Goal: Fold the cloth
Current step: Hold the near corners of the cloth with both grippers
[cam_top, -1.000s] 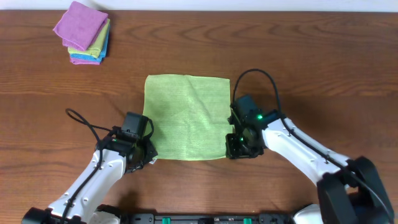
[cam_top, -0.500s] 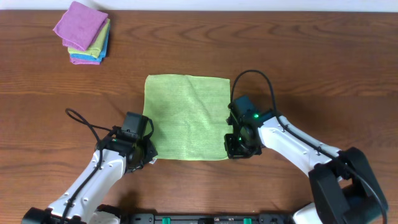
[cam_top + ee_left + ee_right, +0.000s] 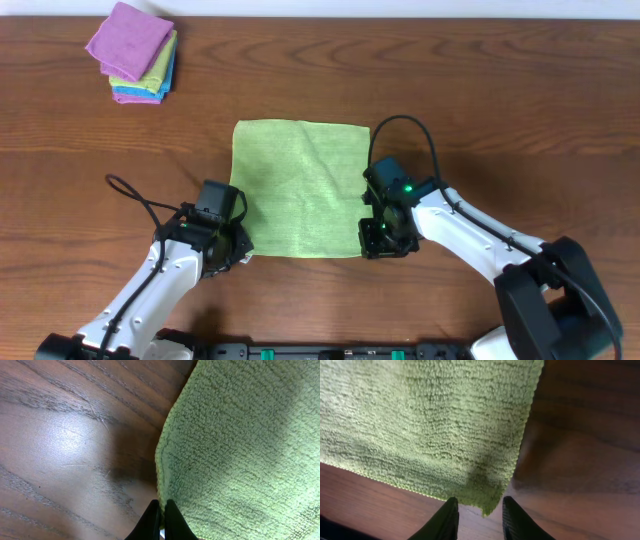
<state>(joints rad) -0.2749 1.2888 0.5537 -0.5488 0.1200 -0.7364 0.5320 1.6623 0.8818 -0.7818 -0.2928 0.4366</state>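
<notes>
Setting: robot manipulation lab bench. Evidence: a plain wood-grain tabletop (image 3: 520, 90); the left arm (image 3: 150, 290) and right arm (image 3: 480, 240) mounted at the near edge with exposed cabling; a black mounting rail (image 3: 300, 352); and a stack of spare folded cloths (image 3: 135, 60).

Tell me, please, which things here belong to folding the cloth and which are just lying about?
Job in hand: lime-green cloth, spread flat; left gripper and right gripper at its near corners.
Lying about: stack of folded cloths, purple on top, far left.
</notes>
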